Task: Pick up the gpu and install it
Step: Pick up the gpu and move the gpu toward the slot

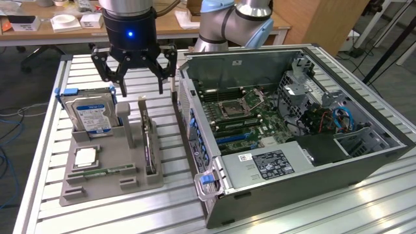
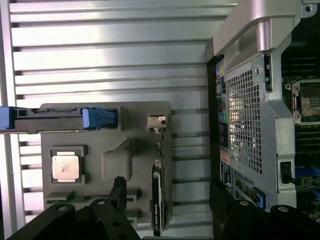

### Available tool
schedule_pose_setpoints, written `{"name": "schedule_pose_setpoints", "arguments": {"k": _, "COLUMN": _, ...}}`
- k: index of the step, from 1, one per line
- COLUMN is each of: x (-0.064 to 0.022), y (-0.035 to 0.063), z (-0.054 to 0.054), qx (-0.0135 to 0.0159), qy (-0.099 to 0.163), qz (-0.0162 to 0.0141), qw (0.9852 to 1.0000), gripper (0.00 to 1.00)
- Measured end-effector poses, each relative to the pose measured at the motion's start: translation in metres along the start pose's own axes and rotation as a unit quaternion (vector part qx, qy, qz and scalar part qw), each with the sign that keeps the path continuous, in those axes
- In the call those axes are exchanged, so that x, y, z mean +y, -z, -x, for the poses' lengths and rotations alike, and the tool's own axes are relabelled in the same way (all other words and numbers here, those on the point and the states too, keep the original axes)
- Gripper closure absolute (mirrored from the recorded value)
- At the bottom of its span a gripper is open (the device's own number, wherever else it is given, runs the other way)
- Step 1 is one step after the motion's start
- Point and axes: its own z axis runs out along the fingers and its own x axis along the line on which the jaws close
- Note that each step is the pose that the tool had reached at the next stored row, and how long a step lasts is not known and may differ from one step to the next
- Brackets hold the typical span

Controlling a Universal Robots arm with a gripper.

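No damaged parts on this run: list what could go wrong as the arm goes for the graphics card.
1. The open gripper hangs above the holder, near the hard drive; coming down, a finger could clip it.
2. The graphics card stands on edge in a narrow slot, so a skewed grip might jam or tilt it.
3. The computer case stands close by; a swing could strike it.

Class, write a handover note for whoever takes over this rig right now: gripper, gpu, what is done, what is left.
Gripper: open, holding nothing, hovering over the back of the tray.
Gpu: standing on edge in its tray slot, beside the open case.
Done: nothing yet; the gpu is not gripped.
Left: the pick-up and the install in the case.
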Motion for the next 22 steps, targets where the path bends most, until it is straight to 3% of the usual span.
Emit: {"name": "schedule_pose_setpoints", "arguments": {"k": 22, "x": -0.0084, "y": -0.0066, "z": 0.0005, "qx": 0.0000, "qy": 0.000, "qz": 0.0000, "qw": 1.0000, "gripper": 0.24}}
